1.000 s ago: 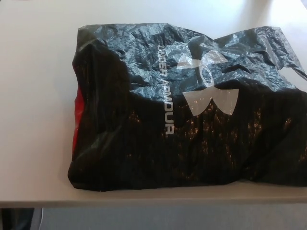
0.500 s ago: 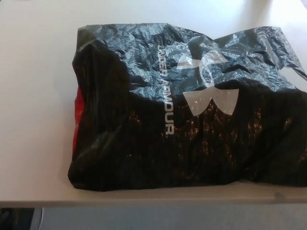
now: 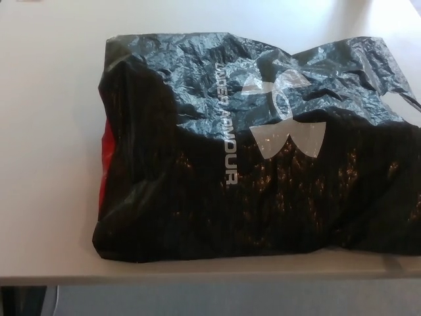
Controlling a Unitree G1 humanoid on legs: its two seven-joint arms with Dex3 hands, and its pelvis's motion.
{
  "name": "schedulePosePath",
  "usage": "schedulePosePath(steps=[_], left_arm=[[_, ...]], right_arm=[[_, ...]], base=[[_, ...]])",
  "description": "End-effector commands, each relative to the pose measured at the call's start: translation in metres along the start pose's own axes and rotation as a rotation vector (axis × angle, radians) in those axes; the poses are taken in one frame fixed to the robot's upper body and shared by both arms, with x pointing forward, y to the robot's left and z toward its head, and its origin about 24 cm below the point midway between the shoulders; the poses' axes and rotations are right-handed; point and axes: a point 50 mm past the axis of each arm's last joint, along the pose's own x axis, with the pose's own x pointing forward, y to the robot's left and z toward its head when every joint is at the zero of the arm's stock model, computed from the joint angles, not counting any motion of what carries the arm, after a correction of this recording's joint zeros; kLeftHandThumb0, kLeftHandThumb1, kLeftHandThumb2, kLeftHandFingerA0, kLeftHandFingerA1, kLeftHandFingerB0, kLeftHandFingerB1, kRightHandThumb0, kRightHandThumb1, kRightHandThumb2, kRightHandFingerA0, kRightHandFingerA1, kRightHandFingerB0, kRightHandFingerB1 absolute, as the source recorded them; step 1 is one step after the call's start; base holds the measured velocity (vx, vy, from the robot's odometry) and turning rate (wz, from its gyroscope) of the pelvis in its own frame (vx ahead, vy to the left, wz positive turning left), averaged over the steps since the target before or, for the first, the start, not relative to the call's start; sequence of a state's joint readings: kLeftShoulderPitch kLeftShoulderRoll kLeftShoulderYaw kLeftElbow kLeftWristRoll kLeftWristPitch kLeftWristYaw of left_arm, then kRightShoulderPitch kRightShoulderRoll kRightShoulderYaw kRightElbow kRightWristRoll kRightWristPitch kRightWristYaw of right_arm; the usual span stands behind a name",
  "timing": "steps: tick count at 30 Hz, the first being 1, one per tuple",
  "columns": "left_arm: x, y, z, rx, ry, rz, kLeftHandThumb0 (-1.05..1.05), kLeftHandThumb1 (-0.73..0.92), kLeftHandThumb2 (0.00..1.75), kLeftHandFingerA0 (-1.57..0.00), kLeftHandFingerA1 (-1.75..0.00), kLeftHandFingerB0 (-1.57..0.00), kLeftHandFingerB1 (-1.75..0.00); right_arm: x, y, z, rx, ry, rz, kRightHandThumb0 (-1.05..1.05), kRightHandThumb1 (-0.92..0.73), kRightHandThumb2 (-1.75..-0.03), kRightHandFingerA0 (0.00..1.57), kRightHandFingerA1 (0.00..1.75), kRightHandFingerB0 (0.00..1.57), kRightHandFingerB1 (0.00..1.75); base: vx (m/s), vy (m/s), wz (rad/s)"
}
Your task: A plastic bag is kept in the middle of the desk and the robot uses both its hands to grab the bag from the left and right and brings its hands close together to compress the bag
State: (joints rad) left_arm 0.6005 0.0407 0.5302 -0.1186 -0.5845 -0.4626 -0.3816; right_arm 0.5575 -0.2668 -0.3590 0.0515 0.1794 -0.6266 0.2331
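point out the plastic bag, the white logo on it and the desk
plastic bag [image 3: 197, 204], head view, on its dark crumpled lower front
white logo [image 3: 283, 118], head view, on the middle of the printed emblem
desk [image 3: 46, 131], head view, on bare surface left of the bag

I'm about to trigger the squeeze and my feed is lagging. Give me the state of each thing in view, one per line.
black plastic bag: lying flat on the desk, crinkled, uncompressed, nothing holding it; right end runs past the picture's edge.
red part: showing at the bag's left edge.
desk: bearing the bag.
left hand: not in view.
right hand: not in view.
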Motion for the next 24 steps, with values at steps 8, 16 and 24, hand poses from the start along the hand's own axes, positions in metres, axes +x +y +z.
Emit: schedulePosePath(steps=[8,16,24], left_arm=[[0.027,0.058,0.024,0.075,-0.105,0.167,-0.63,0.91,0.67,-0.31,-0.40,-0.28,-0.34],[0.021,0.058,0.081,0.147,-0.279,0.191,-0.71,0.90,0.67,-0.25,-0.39,-0.26,-0.33],[0.042,0.070,0.141,0.161,-0.521,0.294,-0.71,0.90,0.67,-0.30,-0.44,-0.31,-0.35]], right_arm=[[0.013,-0.053,-0.001,-0.076,-0.005,-0.281,-0.82,-0.79,-1.10,0.04,0.43,0.09,0.39],[-0.001,-0.080,0.051,-0.048,-0.169,-0.409,-0.79,-0.74,-1.05,0.00,0.38,0.13,0.41],[0.017,-0.117,0.099,-0.111,-0.344,-0.579,-0.78,-0.74,-1.06,0.00,0.43,0.08,0.44]], base=[[0.00,0.000,0.00],[0.00,0.000,0.00],[0.00,0.000,0.00]])
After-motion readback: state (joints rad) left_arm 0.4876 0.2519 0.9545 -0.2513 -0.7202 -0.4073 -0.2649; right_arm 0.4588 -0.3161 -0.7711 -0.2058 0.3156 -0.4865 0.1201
